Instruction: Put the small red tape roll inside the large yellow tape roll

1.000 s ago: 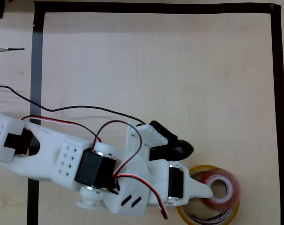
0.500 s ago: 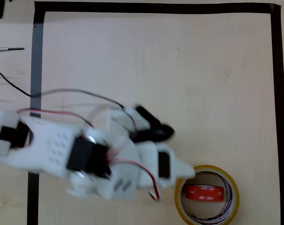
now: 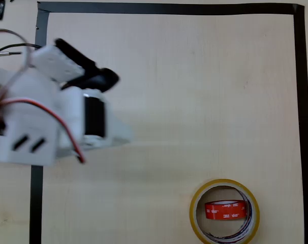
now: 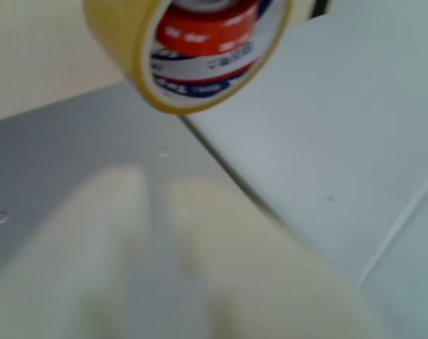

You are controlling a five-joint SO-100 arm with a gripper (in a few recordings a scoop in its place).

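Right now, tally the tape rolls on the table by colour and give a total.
Red roll: 1, lying inside the yellow one.
Yellow roll: 1.
Total: 2 rolls.

Small red tape roll (image 3: 224,209) on edge inside flat large yellow tape roll (image 3: 196,219).
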